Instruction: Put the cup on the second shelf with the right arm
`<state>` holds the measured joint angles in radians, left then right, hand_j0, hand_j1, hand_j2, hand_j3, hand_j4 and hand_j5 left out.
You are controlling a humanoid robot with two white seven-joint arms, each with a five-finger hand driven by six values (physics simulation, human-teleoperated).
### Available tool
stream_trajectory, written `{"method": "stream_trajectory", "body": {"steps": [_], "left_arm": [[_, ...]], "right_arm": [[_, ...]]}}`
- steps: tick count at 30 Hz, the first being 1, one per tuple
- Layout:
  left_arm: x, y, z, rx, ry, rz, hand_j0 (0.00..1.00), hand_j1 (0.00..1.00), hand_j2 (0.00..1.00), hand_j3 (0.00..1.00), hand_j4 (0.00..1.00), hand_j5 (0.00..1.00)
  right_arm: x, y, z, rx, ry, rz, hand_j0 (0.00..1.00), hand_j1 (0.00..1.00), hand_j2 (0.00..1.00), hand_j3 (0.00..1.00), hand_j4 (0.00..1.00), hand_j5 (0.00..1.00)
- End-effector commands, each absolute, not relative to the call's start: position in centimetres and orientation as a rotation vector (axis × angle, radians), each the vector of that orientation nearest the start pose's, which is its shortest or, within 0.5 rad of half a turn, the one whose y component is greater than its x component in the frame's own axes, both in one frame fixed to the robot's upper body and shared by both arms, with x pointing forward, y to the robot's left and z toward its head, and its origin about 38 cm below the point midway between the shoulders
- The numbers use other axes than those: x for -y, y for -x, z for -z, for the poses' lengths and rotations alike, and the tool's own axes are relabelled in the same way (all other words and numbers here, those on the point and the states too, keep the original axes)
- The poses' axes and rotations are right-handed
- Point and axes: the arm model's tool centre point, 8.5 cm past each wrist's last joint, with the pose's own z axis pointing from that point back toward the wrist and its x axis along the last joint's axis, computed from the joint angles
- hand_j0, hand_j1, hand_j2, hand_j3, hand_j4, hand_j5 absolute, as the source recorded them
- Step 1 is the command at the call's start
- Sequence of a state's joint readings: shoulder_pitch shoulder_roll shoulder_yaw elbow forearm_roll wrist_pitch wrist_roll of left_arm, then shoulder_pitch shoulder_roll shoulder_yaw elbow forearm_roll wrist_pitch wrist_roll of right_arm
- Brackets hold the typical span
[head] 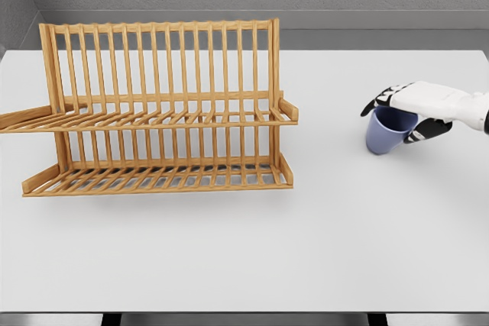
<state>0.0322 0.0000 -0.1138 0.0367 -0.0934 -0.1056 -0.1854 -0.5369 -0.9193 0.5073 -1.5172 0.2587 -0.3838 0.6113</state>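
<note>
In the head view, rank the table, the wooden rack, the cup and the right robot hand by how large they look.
1. Table
2. Wooden rack
3. Right robot hand
4. Blue cup: the two overlap, since the hand grips the cup.

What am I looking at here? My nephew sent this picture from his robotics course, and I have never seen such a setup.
This is a computer simulation, seen from a camera on a humanoid robot's head. The white five-finger right hand comes in from the picture's right and is closed around a blue cup. On the white table stands a two-tier wooden slatted dish rack, with nothing on either shelf. The cup is meant for the second shelf. The left arm is not in view.
</note>
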Motion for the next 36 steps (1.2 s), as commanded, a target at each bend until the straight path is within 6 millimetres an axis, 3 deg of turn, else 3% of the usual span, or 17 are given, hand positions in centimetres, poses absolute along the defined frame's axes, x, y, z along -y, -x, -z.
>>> {"method": "stream_trajectory", "body": {"steps": [1,18,23,36], "left_arm": [[-25.5,2.5,26.0,0.008,0.112,0.21,1.0,1.0,1.0,1.0,1.0,1.0],[-25.5,2.5,26.0,0.008,0.112,0.21,1.0,1.0,1.0,1.0,1.0,1.0],[-25.5,2.5,26.0,0.008,0.112,0.21,1.0,1.0,1.0,1.0,1.0,1.0],[-25.5,2.6,26.0,0.008,0.112,0.211,1.0,1.0,1.0,1.0,1.0,1.0]], "right_arm": [[34.7,-42.2,-22.8,1.275,0.412,-1.874,0.74,0.74,0.74,0.74,0.74,0.74],[34.4,-43.4,-26.9,1.338,0.504,-1.883,0.74,0.74,0.74,0.74,0.74,0.74],[33.9,-43.2,-27.2,1.351,0.503,-1.896,0.72,0.72,0.72,0.72,0.72,0.72],[32.5,-42.8,-31.0,1.458,0.573,-1.911,0.72,0.72,0.72,0.72,0.72,0.72]]}}
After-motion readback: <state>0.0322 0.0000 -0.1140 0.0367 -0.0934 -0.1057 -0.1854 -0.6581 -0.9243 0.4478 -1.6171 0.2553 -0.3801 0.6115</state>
